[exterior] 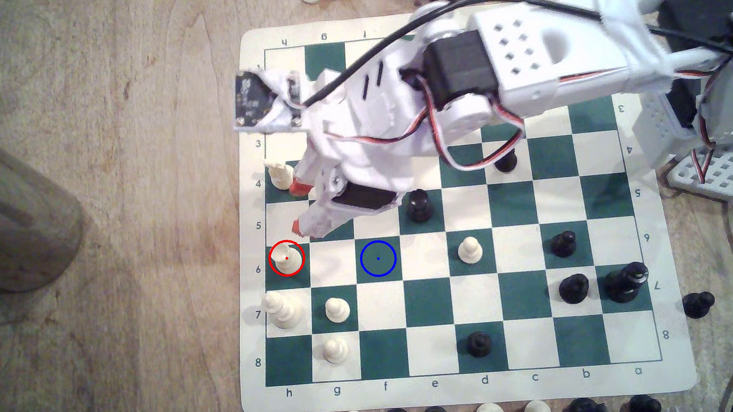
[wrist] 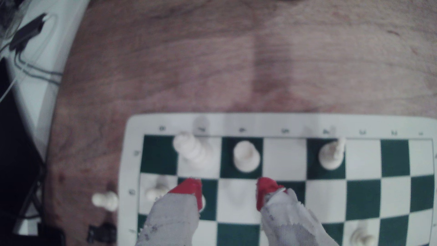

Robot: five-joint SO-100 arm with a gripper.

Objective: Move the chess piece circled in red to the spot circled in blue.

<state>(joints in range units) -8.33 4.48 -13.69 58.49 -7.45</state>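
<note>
Eyeing the piece [exterior: 286,259] on the red-ringed green edge square | gripper [exterior: 296,207] hovers near, released, empty | looks light, hard, slick, tippy; I'd pinch the narrow neck | blue spot [exterior: 378,258] two squares over

You have the chess piece [exterior: 286,259] on the square at the exterior view's left edge of the board [exterior: 672,367], in row 6. The spot [exterior: 378,258] lies two squares to its right in that same row, with one bare square between them. A taller tiered piece [exterior: 281,312] stands just below the chess piece. The gripper [exterior: 298,207] hangs over rows 4 and 5, just above it. The board lies on the tabletop [exterior: 131,263].
</note>
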